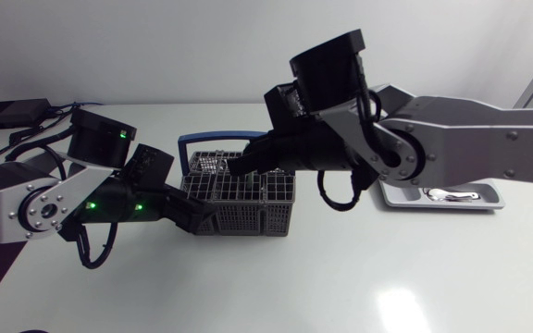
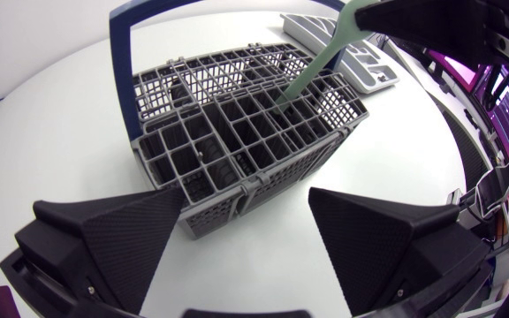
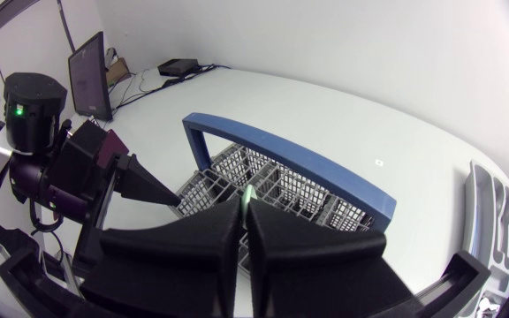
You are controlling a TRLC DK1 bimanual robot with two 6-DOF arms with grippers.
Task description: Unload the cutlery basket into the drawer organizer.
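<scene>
Table (image 1: 387,277): white, carrying everything below.
Right arm (image 1: 470,139): extending in from the right, passing above the drawer organizer, wrist hanging over the basket.
Left arm (image 1: 35,199): lying low at the left, wrist pointing at the basket's near left corner.
Cutlery basket (image 1: 248,208): grey grid, standing upright mid-table, its blue handle (image 1: 216,139) arching over it.
Drawer organizer (image 1: 489,199): grey tray sitting right of the basket, partly hidden under the right arm.
Right gripper (image 3: 245,205): fingers pinching a green-handled utensil (image 2: 321,62). The utensil is tilting, with its lower end down in a basket cell.
Left gripper (image 2: 246,196): fingers standing wide apart, clasping nothing, with the basket corner sitting between them.
Spoon (image 1: 447,195): lying in the organizer.
</scene>
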